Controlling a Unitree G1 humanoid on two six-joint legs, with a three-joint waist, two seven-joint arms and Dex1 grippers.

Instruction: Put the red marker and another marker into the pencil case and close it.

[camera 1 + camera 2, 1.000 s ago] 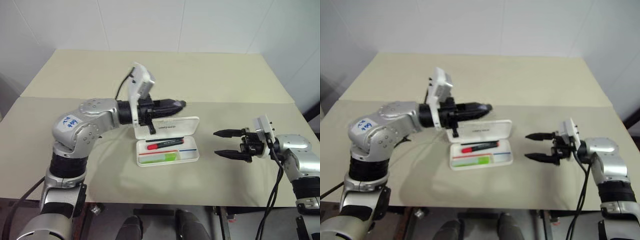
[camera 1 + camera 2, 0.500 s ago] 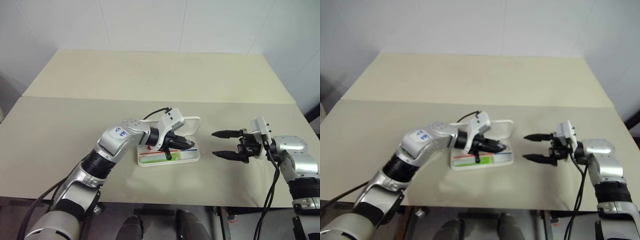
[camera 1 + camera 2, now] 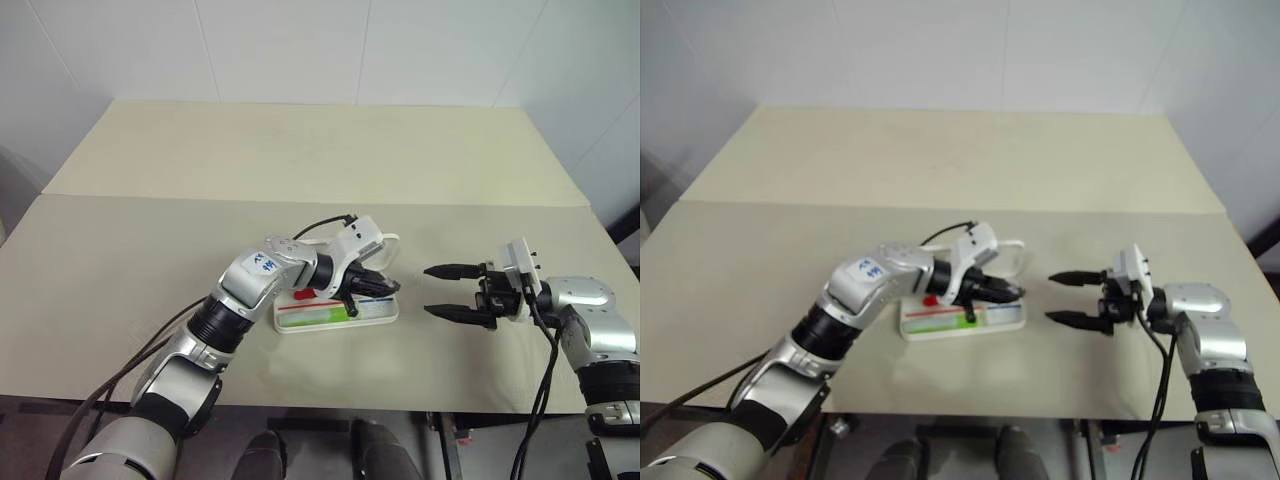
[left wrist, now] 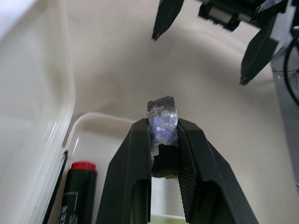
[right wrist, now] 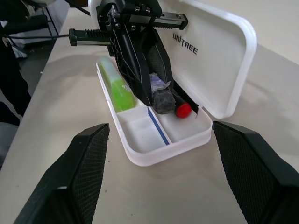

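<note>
Left gripper (image 3: 385, 287): had dropped from above the lid into the open pencil case (image 3: 385, 316), fingers pinched on a small dark eraser-like block (image 5: 162, 100). Red marker (image 5: 183, 109) and green highlighter (image 5: 117, 88) lay inside the tray; lid (image 5: 212, 56) stood up at 12 o'clock. Right gripper (image 3: 447, 291): unmoved, fingers spread, at 3 o'clock of the case, bare table (image 3: 300, 160) between.

The pencil case (image 5: 219, 56) looks like smooth, shiny white plastic; the red marker (image 4: 78, 191) is glossy plastic; the green highlighter (image 5: 117, 86) looks see-through and shiny; the table (image 3: 300, 150) is dull and smooth.
</note>
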